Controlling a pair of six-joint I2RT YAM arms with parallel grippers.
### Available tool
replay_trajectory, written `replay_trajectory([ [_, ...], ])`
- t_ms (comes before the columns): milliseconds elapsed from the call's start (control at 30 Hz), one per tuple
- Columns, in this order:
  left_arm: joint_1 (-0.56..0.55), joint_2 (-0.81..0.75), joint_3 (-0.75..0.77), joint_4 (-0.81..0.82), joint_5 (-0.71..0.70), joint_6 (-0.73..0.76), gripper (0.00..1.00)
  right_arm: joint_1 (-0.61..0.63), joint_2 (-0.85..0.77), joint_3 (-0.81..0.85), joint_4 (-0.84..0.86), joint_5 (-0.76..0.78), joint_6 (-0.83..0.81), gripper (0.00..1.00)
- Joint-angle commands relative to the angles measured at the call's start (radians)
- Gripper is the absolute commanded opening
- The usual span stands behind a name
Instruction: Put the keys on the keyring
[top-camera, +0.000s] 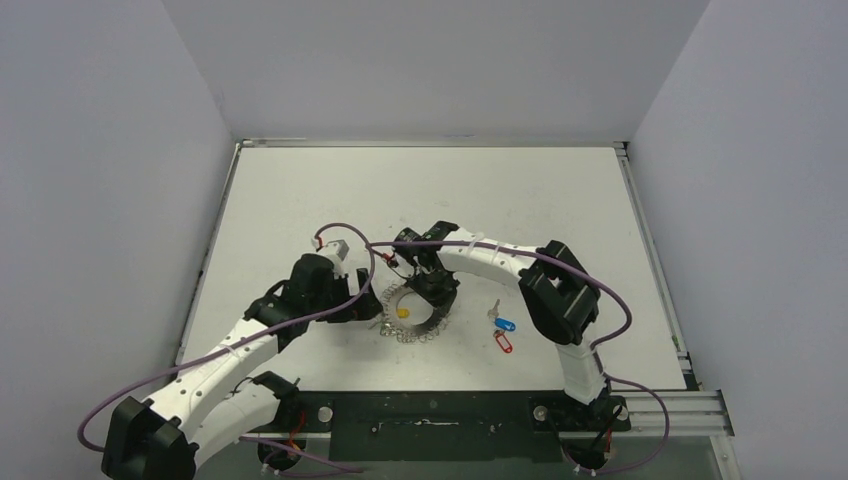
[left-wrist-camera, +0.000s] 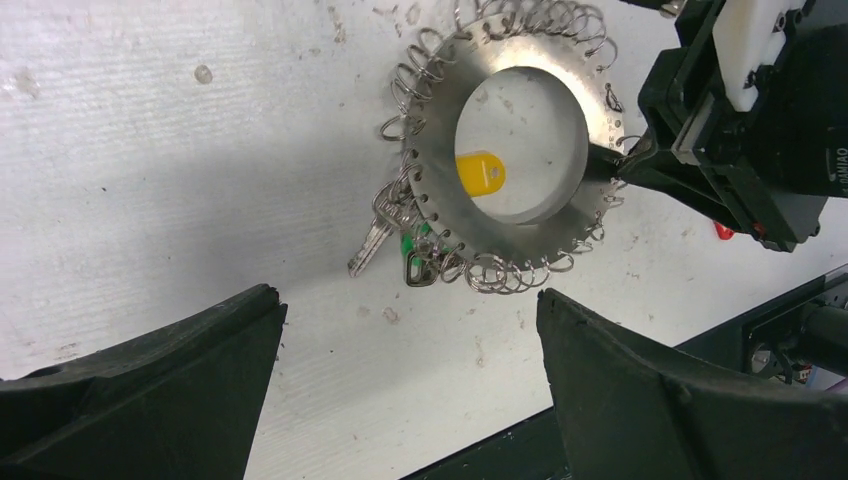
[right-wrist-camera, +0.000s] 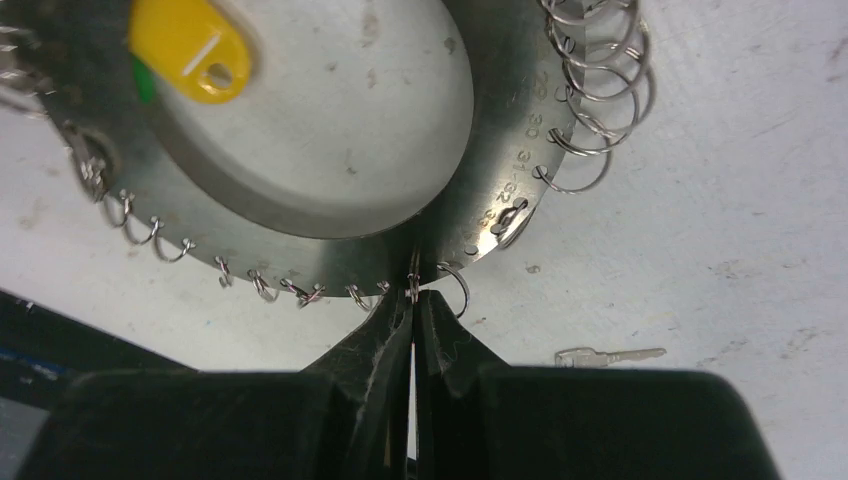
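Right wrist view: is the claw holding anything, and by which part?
The right claw is shut on the keyring, pinching one small wire loop at its outer edge. The left claw is open, holding nothing.

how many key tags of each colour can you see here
yellow tag: 1
green tag: 1
blue tag: 1
red tag: 1
total: 4
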Motion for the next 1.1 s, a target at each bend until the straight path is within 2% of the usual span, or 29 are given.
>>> replay_trajectory([
  [0, 0.008, -0.063, 0.083, 0.026, -0.017, 0.077, 0.97, -0.02, -0.178, 0.053, 0.003, -0.058, -0.108, 0.0],
  [233, 0.007, -0.219, 0.079, 0.202, 0.026, 0.223, 0.96, -0.158, -0.374, -0.006, 0.126, -0.346, -0.206, 0.0],
  [467, 0.007, -0.354, -0.01, 0.53, 0.198, 0.38, 0.93, -0.194, -0.553, -0.095, 0.258, -0.517, -0.376, 0.0],
  [600, 0.007, -0.315, 0.022, 0.568, 0.278, 0.439, 0.89, -0.197, -0.622, -0.138, 0.313, -0.57, -0.425, 0.0],
  [767, 0.006, -0.213, 0.084, 0.555, 0.407, 0.496, 0.77, -0.197, -0.654, -0.171, 0.36, -0.624, -0.443, 0.0],
  [967, 0.005, -0.135, 0.099, 0.608, 0.449, 0.497, 0.68, -0.196, -0.667, -0.184, 0.354, -0.651, -0.491, 0.0],
  [1067, 0.001, -0.101, 0.1, 0.623, 0.472, 0.492, 0.64, -0.188, -0.67, -0.204, 0.36, -0.604, -0.495, 0.0],
])
